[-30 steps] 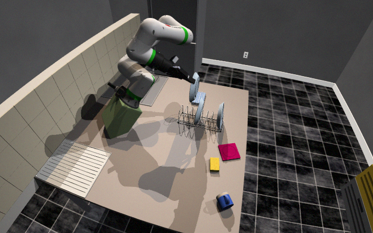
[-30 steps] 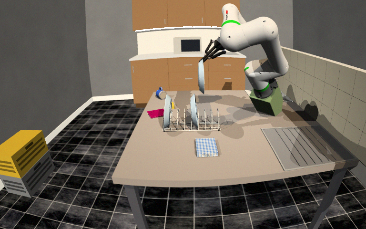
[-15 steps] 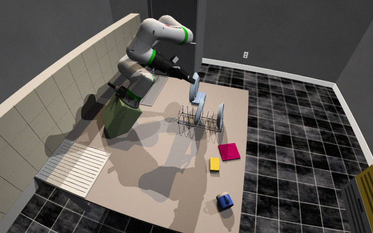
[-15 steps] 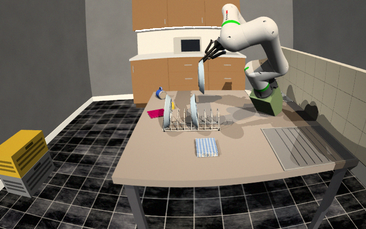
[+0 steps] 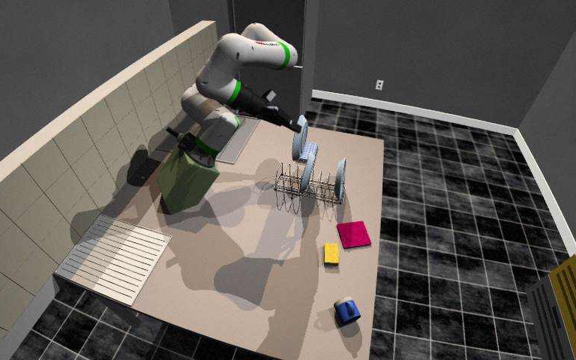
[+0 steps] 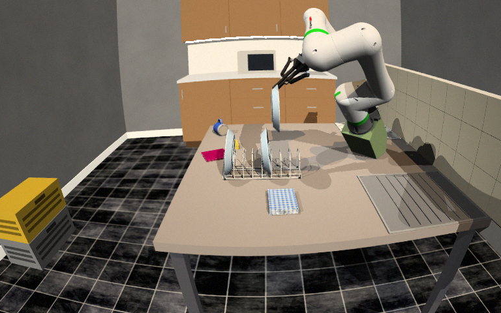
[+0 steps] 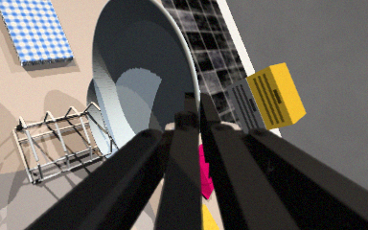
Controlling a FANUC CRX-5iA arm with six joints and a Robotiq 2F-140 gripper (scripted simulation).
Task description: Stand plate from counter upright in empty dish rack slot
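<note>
My gripper (image 5: 298,127) (image 6: 276,87) (image 7: 195,107) is shut on the rim of a pale blue plate (image 5: 299,142) (image 6: 275,108) (image 7: 138,48). The plate hangs nearly upright below the fingertips, in the air above the rack's height. The wire dish rack (image 5: 322,198) (image 6: 244,178) (image 7: 24,158) stands on the counter. One plate (image 5: 308,173) (image 6: 265,151) stands near its middle, another plate (image 5: 340,179) (image 6: 228,152) at the end away from the arm's base. Slots between them and on the base side are empty. The held plate's lower edge is apart from the rack.
A folded checked cloth (image 5: 310,150) (image 6: 282,201) (image 7: 34,31) lies beside the rack. A magenta mat (image 5: 353,234) (image 6: 212,154), a yellow sponge (image 5: 331,253) and a blue mug (image 5: 346,311) (image 6: 218,128) are on the rack's other side. A ribbed drainer (image 5: 113,259) lies farther off.
</note>
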